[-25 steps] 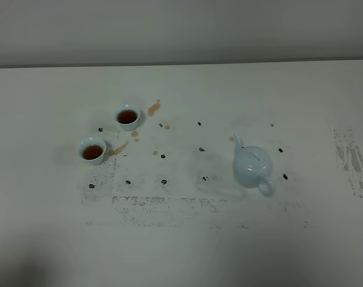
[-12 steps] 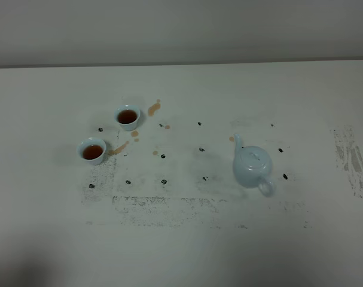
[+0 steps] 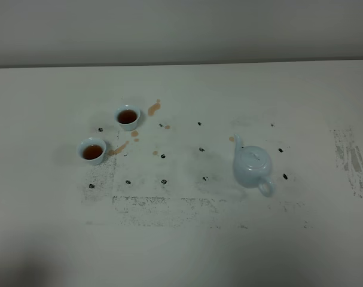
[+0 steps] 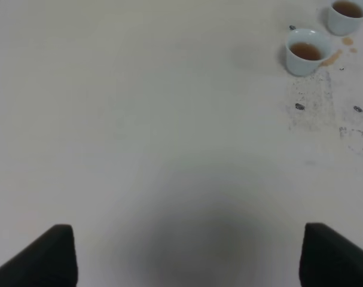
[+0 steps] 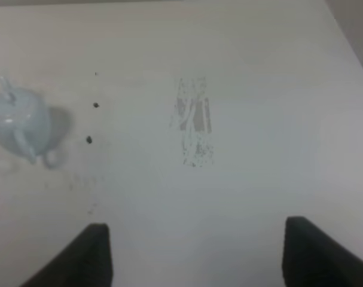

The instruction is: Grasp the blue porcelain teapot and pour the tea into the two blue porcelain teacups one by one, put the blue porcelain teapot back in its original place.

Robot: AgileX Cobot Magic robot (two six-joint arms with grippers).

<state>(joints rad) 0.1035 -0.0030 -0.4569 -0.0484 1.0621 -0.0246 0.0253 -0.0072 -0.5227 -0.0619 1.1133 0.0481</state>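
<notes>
— From above, what's on the table?
— One blue porcelain teapot upright at right; two teacups of tea at left, well apart from it.
— Left wrist?
— Both cups; left gripper spread, empty.
— Right wrist?
— One teapot; right gripper released.

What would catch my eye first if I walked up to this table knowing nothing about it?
Probably the pale blue teapot standing alone right of the middle of the white table, spout pointing away. On the left stand two small blue teacups, both filled with reddish-brown tea, with tea spills splashed on the table beside them. No robot arm reaches over the table in the overhead view.
</notes>
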